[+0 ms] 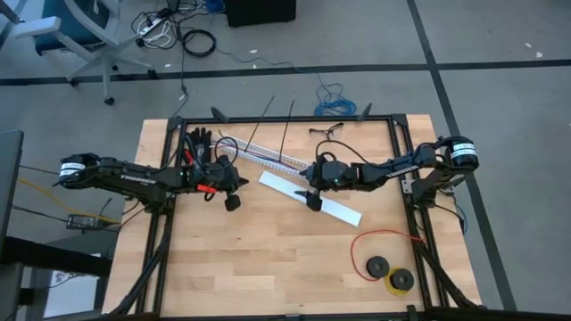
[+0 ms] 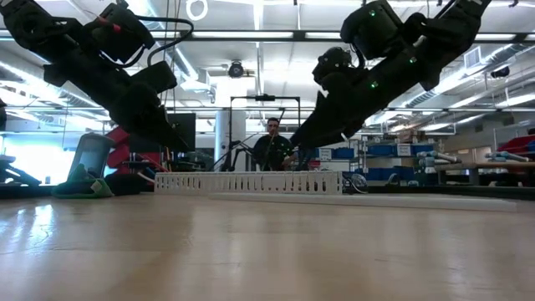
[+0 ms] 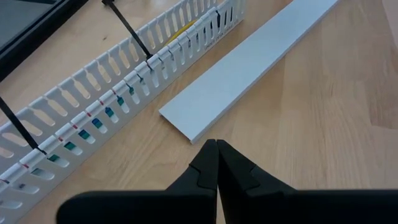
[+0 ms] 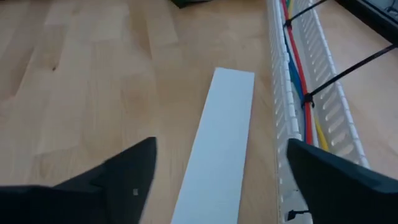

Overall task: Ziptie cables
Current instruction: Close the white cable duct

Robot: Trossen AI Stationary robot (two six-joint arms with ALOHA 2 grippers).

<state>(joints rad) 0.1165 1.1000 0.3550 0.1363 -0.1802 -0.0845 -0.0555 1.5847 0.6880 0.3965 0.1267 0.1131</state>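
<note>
L arm: reaches in from the table's left edge, stretched roughly level toward centre. The left gripper [image 1: 234,201] hangs above bare wood near mid-table, w/ its fingers [image 3: 208,163] pressed together tip to tip, nothing between them. White lettering runs along the L forearm in the high view; reads approx. "TROSSEN", not fully legible.

R arm: comes in from the table's right edge, elbow raised, forearm angled down toward centre. The right gripper [image 1: 312,200] sits over the far end of the flat white cover strip [image 1: 310,198]. Its fingers [image 4: 127,171] are spread wide, one either side of the strip in the R wrist view; nothing held. The tips don't touch the strip.

The cables [image 4: 297,65]: red, blue, yellow and white wires lie inside the white slotted channel [image 1: 268,157], which runs diagonally at the table's back, just beside the cover strip. Two black zip ties [image 4: 339,74] cross the channel, tails sticking out past its wall.

Other: red wire loop [image 1: 382,242] w/ black spools near the front right corner, well apart from both grippers. A person [image 2: 272,144] shows in the room behind the table. No other writing legible.
</note>
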